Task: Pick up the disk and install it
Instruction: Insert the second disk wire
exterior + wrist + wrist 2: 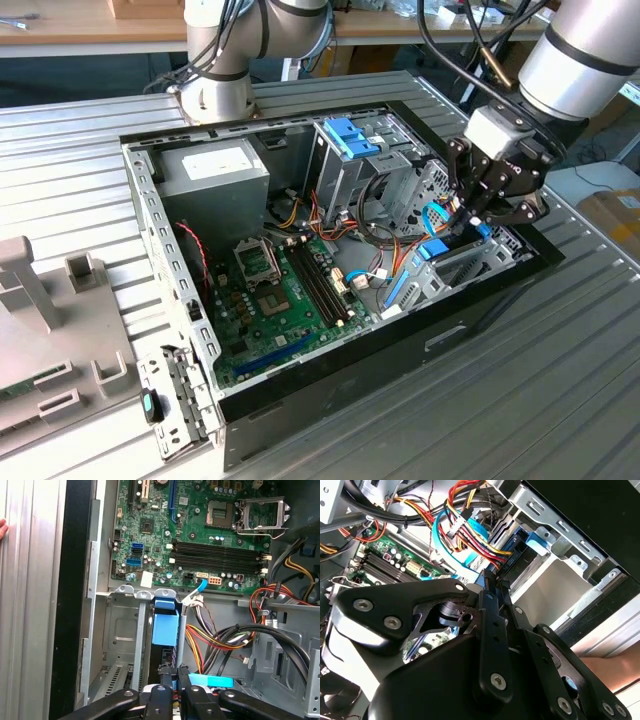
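Note:
The disk [437, 250] stands on edge in the drive bay at the exterior view's right end of the open computer case [160, 240]. Its bright blue carrier frame [165, 625] shows between the bay's metal rails, and in the second wrist view the disk [540, 537] again shows its blue corner. My gripper [478, 220] hangs right over the disk's cable-side end. In both wrist views the gripper [172, 672] [494, 582] has its black fingers drawn close together, shut, with their tips at the disk's edge. I cannot tell whether they pinch part of the frame.
Bundles of coloured cables [220, 640] run beside the bay. The green motherboard [280, 300] fills the case floor, and a grey power supply [215, 170] and a silver cage with a blue latch [350, 140] stand behind it. A person's hand [2, 530] rests outside the case wall.

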{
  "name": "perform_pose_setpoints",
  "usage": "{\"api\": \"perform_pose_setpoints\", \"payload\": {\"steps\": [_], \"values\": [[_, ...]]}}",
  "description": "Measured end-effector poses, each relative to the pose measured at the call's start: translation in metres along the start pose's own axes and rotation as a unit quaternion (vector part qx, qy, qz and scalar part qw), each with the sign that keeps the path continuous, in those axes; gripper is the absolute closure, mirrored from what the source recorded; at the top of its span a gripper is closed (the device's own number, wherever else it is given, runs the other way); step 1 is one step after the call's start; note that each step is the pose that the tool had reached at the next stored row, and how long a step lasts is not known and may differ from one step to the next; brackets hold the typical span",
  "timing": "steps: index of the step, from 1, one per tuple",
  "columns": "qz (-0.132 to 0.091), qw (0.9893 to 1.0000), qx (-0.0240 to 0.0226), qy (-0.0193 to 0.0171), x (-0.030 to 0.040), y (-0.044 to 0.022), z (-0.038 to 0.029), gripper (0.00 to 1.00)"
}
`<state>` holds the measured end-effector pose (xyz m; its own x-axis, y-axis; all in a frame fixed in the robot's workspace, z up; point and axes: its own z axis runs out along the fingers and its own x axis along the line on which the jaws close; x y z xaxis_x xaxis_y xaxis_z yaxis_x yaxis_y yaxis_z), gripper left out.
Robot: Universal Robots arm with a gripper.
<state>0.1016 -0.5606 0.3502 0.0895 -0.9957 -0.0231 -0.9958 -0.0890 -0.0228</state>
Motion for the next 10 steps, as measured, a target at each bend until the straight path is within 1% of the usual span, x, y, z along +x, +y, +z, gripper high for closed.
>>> {"api": "perform_pose_setpoints", "payload": {"steps": [7, 8, 9, 10], "values": [[0.003, 1.0, 0.0, 0.0001, 0.0015, -0.0014, 0.0008, 0.84], [0.009, 1.0, 0.0002, 0.0004, 0.0019, -0.0015, 0.0012, 0.84], [0.018, 0.9998, 0.0004, 0.0008, 0.0024, -0.0014, 0.0029, 0.84], [0.021, 0.9998, 0.0005, 0.0008, 0.003, -0.0013, 0.0052, 0.84]]}}
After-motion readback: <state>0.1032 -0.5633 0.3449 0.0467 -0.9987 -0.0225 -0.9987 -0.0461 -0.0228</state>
